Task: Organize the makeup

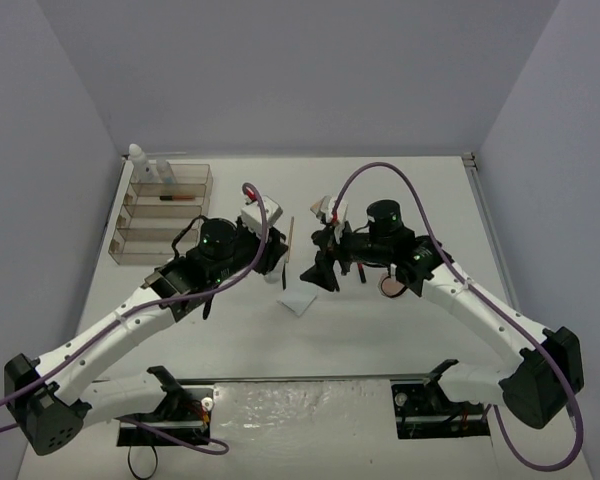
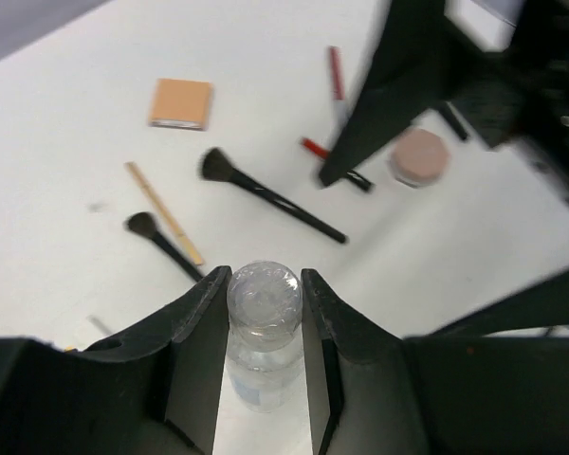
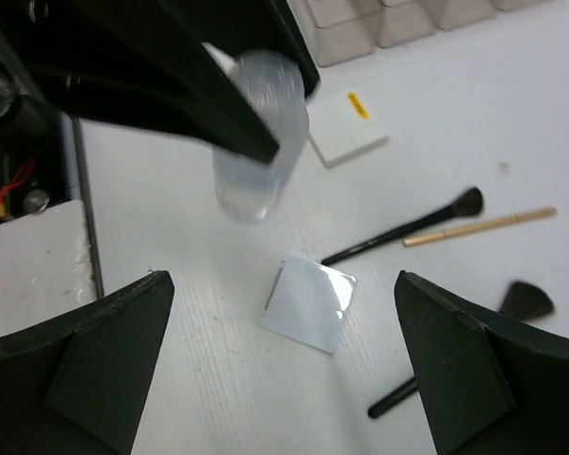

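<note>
No legible txt anywhere. Yellow mark on white pad [image 3: 346, 128], just beyond clear bottle [image 3: 256, 142]: too blurry to read.

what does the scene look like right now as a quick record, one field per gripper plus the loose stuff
left gripper: shut on clear bottle
right gripper: open, holding nothing, over white square pad
lying loose: large brush, small brush, wooden stick, tan compact, pink round compact
organizer: far left in the top view
</note>
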